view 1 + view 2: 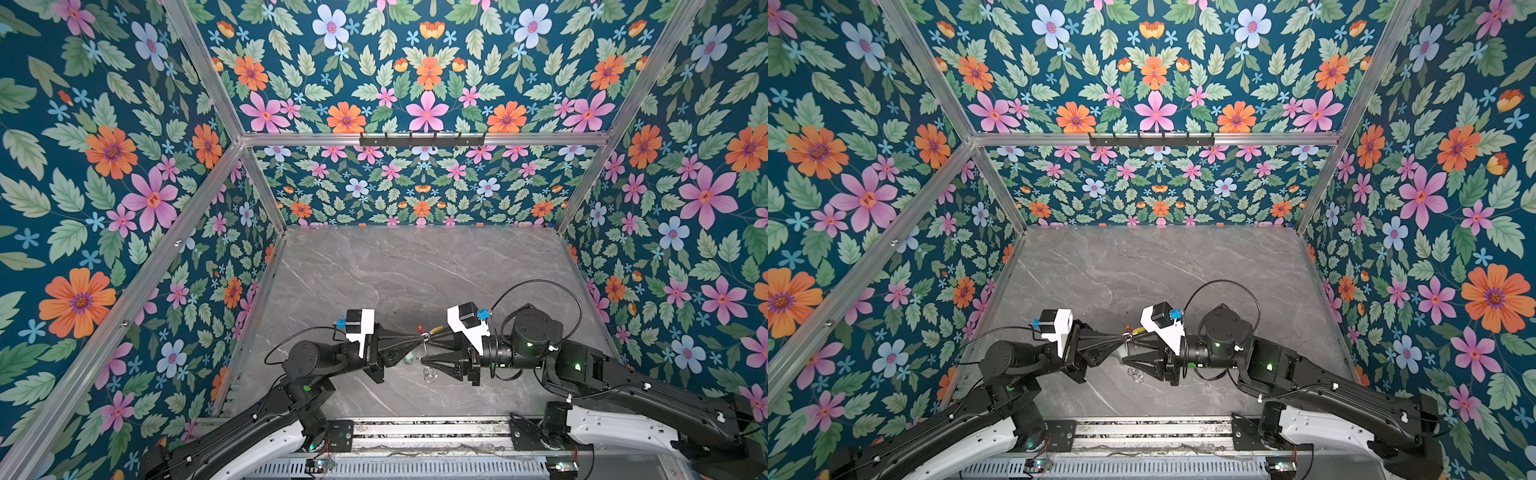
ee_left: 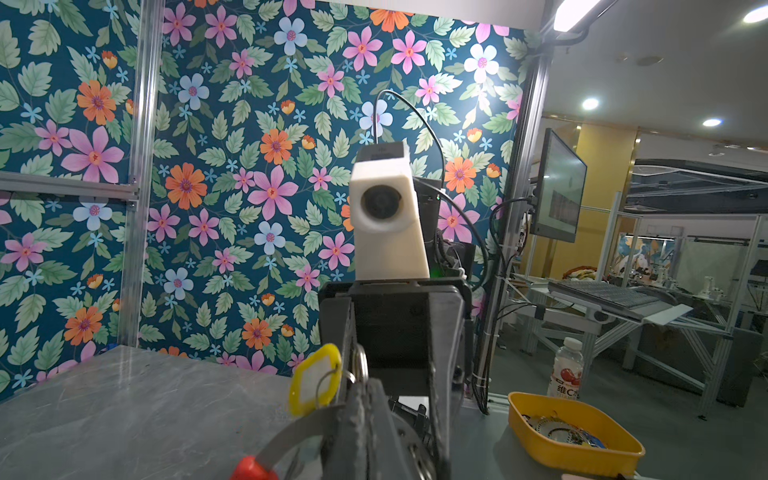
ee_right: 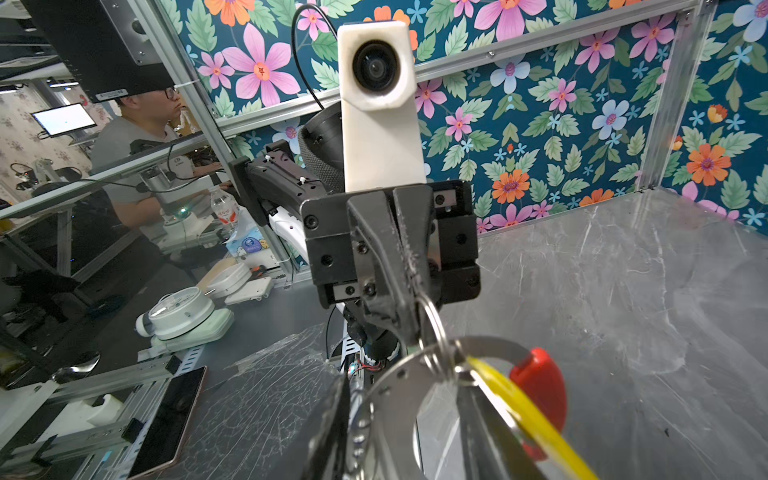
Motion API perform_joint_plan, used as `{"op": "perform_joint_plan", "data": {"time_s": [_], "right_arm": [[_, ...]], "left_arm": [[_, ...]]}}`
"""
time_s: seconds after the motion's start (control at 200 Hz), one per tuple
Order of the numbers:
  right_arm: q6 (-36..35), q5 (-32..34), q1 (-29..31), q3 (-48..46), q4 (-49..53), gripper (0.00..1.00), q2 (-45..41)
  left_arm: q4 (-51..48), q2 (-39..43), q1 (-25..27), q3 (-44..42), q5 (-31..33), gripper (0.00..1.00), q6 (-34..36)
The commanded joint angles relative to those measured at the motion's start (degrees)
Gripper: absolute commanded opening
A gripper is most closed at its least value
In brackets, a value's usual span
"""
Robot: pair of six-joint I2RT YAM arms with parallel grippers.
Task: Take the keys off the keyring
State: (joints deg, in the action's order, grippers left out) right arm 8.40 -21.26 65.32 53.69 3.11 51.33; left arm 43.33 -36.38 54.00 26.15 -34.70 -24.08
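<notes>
Gripped in mid-air above the tabletop (image 1: 415, 270) by the left tool (image 1: 417, 342), clamped fully shut on the rim of the keyring (image 3: 395, 386). Standing on edge, plane set crosswise to the line between both tools, face toward the right tool (image 1: 428, 350) and directly ahead of it. Jaws there roughly half apart, straddling the ring, with the yellow tag (image 2: 315, 380) lying along one finger beside the red sleeve (image 3: 540, 382) (whether anything is actually pinched, too crowded to tell). Dangling beneath: the keys (image 1: 429, 373) and the green tag (image 1: 409, 356). Nearer for the pull: right.
</notes>
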Motion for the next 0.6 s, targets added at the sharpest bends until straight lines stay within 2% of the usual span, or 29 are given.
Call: {"op": "perform_joint_plan", "data": {"time_s": [0.0,0.19,0.32,0.405,0.595], "right_arm": [[-0.1,-2.8,0.1,-0.4,0.1,0.45,-1.6],[0.1,-1.8,0.1,-2.5,1.0,0.47,-4.8],[-1.1,4.9,0.0,-3.5,2.6,0.48,-8.8],[-2.1,8.1,0.1,-3.5,2.7,0.52,-10.8],[-4.8,4.9,0.1,0.5,5.0,0.56,-7.7]], "left_arm": [[4.0,0.9,0.0,-0.2,-0.9,0.00,-0.4],[3.8,2.3,-0.1,-0.6,-1.0,0.00,-0.7],[3.8,3.4,-0.1,-0.9,-1.7,0.00,-1.2],[4.5,3.6,-0.1,-1.1,-2.8,0.00,-1.8],[8.0,1.8,-0.1,-0.9,-6.9,0.00,-4.7]]}}
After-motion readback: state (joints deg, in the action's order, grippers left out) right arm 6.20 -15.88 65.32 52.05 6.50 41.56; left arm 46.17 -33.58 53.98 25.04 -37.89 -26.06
